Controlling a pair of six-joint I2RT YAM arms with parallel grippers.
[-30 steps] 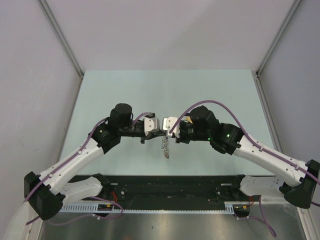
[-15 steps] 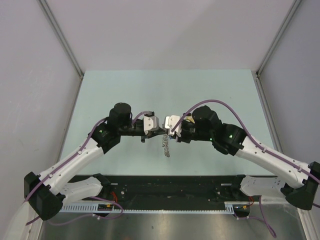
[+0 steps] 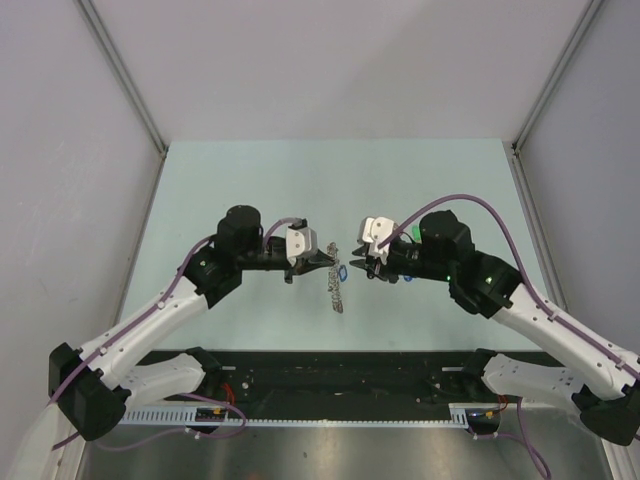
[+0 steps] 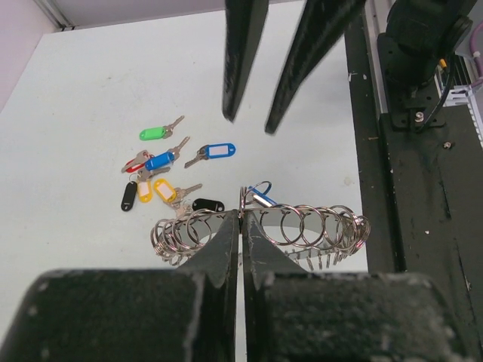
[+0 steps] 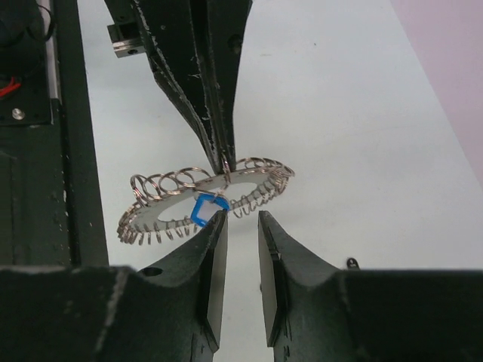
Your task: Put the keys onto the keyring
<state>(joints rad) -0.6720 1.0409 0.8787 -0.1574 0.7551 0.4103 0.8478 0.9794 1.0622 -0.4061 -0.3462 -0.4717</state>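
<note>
So far only a small part of the job looks done. The keyring [image 4: 302,226] hangs in the air above the table [image 3: 200,200], about midway between its left and right edges and closer to the near edge than the far one. The left pincer [image 4: 241,226] is pressed together on its rim and holds it upright. Small wire loops [image 5: 162,183] stand all round the ring's edge, and one blue key [image 5: 202,211] appears to hang from one of them, close to where the ring is pinched. That seems to be the only key on the ring.

The right pincer [image 5: 238,222] sits just in front of the ring with its jaws a little spread and nothing between them. The blue key lies right beside one fingertip, not in its grip.

The loose keys [image 4: 162,177] lie on the table in a small cluster, seen only from the left wrist: green, two blue, red, yellow and two black ones, some touching each other. Each of them is yet to be picked up and hooked on, so most of the work remains.
</note>
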